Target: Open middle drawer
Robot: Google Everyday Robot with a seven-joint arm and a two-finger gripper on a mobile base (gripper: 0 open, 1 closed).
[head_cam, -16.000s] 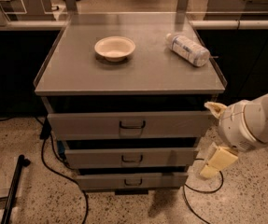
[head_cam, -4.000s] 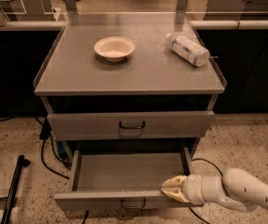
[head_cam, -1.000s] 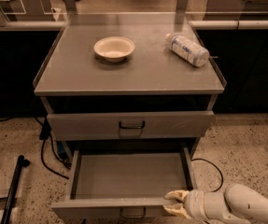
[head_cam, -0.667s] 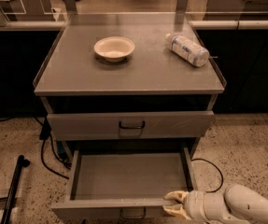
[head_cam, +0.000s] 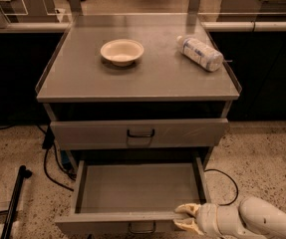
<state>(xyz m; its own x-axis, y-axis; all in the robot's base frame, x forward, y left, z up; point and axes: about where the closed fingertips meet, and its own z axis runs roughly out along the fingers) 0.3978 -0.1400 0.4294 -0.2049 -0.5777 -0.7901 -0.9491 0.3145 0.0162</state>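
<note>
Change since earlier: the middle drawer [head_cam: 137,188], shut sixteen seconds ago, now stands pulled well out toward the near side. The gripper [head_cam: 185,218], which was then off the cabinet's right side, is now low at the drawer's near right corner. Over the last second, little has shifted.

Camera view, cabinet: a grey metal cabinet [head_cam: 132,81] seen from in front and above.

Middle drawer: open and bare inside. Its front panel runs along the near edge of the scene, with the dark loop handle [head_cam: 142,228] at centre, just above the picture's edge.

Top drawer [head_cam: 182,132]: shut, directly above and farther back. The bottom drawer is hidden beneath the open one.

Gripper: at the right part of the open drawer's front panel, well right of the handle, on a cream arm [head_cam: 264,220] coming in from the near right.

Fingers [head_cam: 186,209]: well parted, one lying along the panel's top rim, the other lower against its face. This placement looks chosen to hook the rim and drag the drawer, not to use the handle.

Task progress: judging by the exposed interior, the opening looks essentially done.

Bowl [head_cam: 122,51]: cream, upright, toward the far left of the cabinet top.

Bottle [head_cam: 200,53]: lying on its side at the far right of the top, well apart from the bowl.

Floor: speckled, with dark cables [head_cam: 50,166] trailing at the left.
</note>
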